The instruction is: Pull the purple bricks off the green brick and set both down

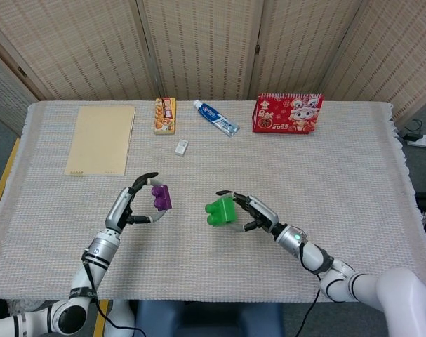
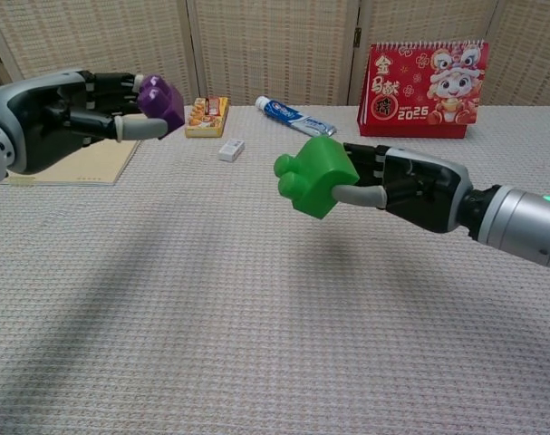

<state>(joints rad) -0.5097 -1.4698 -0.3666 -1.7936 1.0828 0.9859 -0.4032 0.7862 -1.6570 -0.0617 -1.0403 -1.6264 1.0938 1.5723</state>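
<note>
The chunky purple plastic brick (image 2: 160, 100) sits pinched between the thumb and curled fingers of the left hand (image 1: 132, 205), and the blocky green plastic brick (image 2: 315, 174) is clamped the same way at the fingertips of the right hand (image 2: 410, 188); both bricks are held off the woven beige tablecloth (image 1: 353, 182), well apart from each other, so the pulling step looks done and only the setting down is left. The main risk from here, as I judge it, is in the release: each brick is held near the fingertips rather than deep in the palm, so if the fingers open while a brick is high or tilted it could tumble and roll on the cloth instead of resting flat. The green brick's studs stick out sideways, away from the right hand's fingers and toward the left hand, with its long axis roughly level and running out from the fingertips; lowered like that it would land on a side face or an edge unless the wrist turns first. The purple brick's studs seem to point back toward the left palm in the head view, and its long axis seems to lie across the fingers, though the thumb hides part of it and I cannot tell exactly.
</note>
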